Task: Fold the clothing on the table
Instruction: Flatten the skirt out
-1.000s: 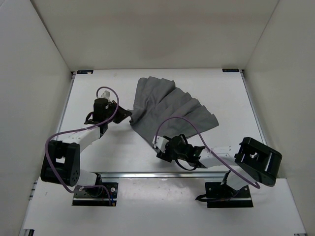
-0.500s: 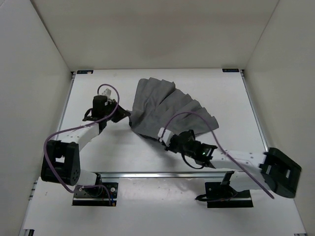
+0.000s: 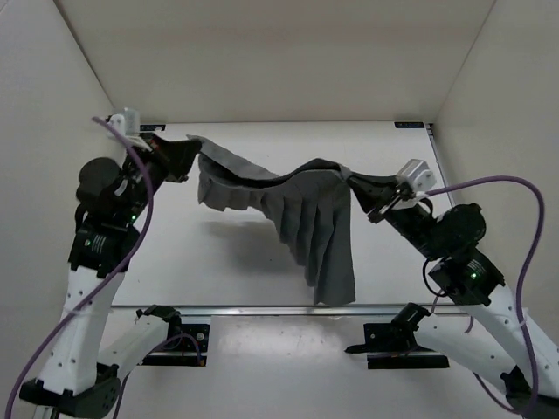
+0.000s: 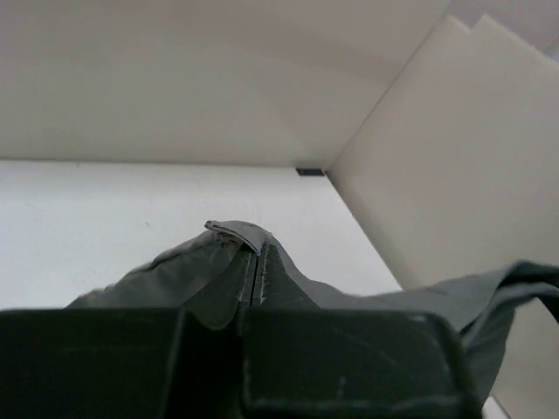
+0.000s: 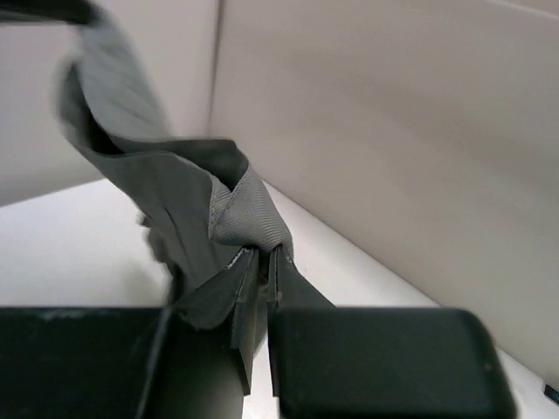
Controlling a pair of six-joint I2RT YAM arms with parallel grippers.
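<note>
Top external: I'm clamping both my left gripper [image 3: 192,158] and right gripper [image 3: 363,186] on the clothing [image 3: 306,214], which is hanging stretched between my jaws over the table [image 3: 393,153]. Folding isn't starting yet, I judge.

Plain white walls [image 3: 262,61] rise on three sides under soft, even light.

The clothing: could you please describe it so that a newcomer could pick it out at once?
Over the white table hangs the clothing, a dark grey pleated cloth. The left gripper and the right gripper each pinch one upper end, so it sags between them like a banner. It is the only soft grey thing there.
</note>
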